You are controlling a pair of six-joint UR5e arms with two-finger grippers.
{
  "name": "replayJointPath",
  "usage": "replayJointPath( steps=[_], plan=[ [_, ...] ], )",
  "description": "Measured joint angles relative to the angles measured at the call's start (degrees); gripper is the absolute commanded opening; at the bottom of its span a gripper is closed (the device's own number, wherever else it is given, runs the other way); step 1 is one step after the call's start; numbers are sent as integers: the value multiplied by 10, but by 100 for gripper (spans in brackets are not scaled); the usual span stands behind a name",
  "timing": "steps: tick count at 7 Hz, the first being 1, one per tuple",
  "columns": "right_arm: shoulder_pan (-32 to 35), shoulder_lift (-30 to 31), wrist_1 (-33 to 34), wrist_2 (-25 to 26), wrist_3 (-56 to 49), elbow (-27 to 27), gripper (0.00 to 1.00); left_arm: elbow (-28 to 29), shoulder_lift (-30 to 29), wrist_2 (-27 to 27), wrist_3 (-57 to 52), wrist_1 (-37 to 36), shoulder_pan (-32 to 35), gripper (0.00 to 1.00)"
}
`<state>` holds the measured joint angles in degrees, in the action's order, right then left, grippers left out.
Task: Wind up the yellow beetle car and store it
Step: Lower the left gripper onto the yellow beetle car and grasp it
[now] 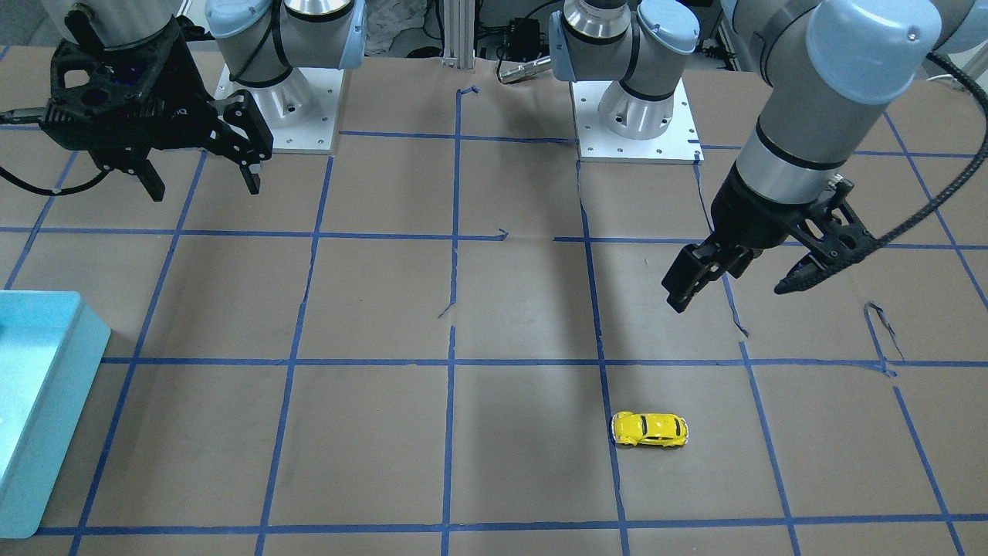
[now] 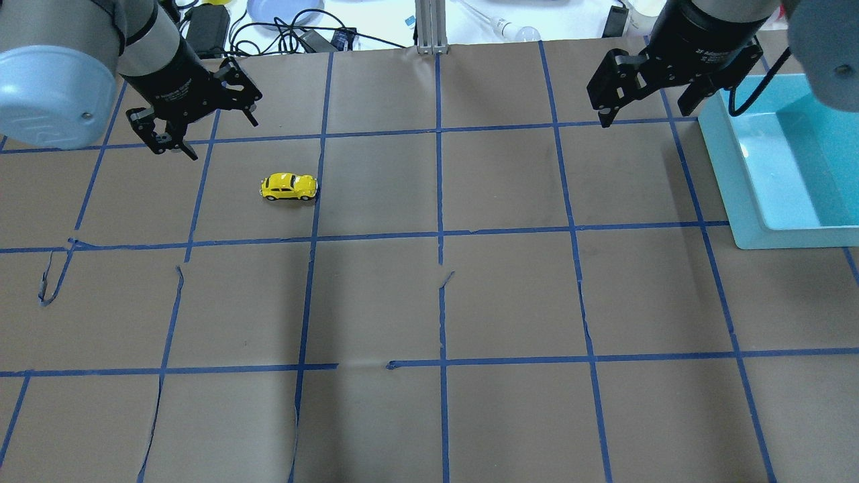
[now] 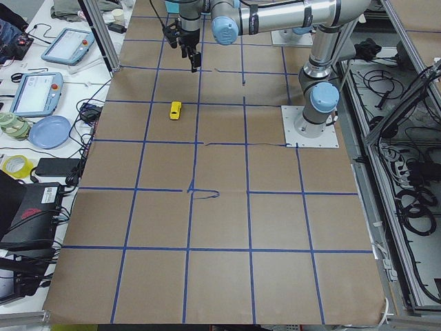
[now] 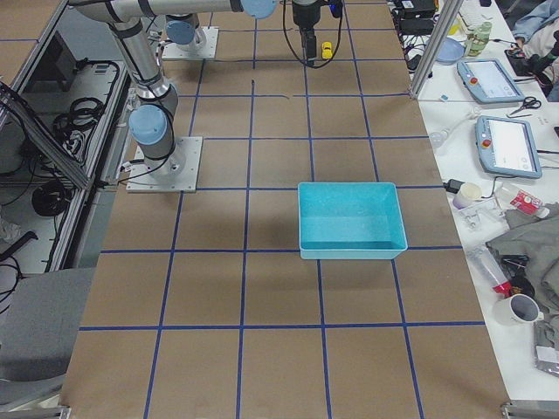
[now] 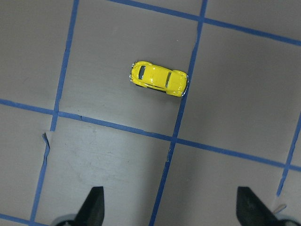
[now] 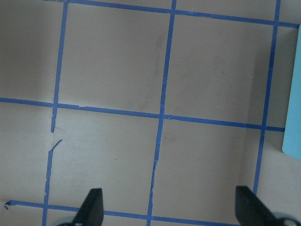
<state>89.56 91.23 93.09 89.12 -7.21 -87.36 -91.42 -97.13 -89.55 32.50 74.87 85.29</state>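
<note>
The yellow beetle car [image 2: 289, 187] stands on its wheels on the brown table, beside a blue tape line. It also shows in the front view [image 1: 650, 430], the left wrist view [image 5: 159, 79] and both side views [image 3: 176, 110] [image 4: 327, 50]. My left gripper [image 2: 201, 131] hangs open and empty above the table, on the same side as the car; in the front view [image 1: 733, 289] its jaws stand wide apart. My right gripper [image 2: 647, 107] is open and empty, high up next to the teal bin [image 2: 731, 174].
The teal bin [image 1: 46, 463] sits at the table's right side as the robot sees it, and shows empty in the right side view [image 4: 306, 218]. Blue tape lines grid the brown paper. Cables, tablets and cups lie on benches beyond the table.
</note>
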Motion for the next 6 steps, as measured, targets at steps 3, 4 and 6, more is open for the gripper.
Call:
replayJointPath(
  steps=[3, 4, 6],
  plan=[
    [0, 0, 0, 0, 0, -1, 100, -20, -32, 0, 212, -42, -11, 100],
    [0, 0, 0, 0, 0, -1, 100, -24, -53, 1, 307, -73, -13, 100],
    [0, 0, 0, 1, 0, -1, 100, -18, -111, 3, 450, -121, -14, 100]
  ],
)
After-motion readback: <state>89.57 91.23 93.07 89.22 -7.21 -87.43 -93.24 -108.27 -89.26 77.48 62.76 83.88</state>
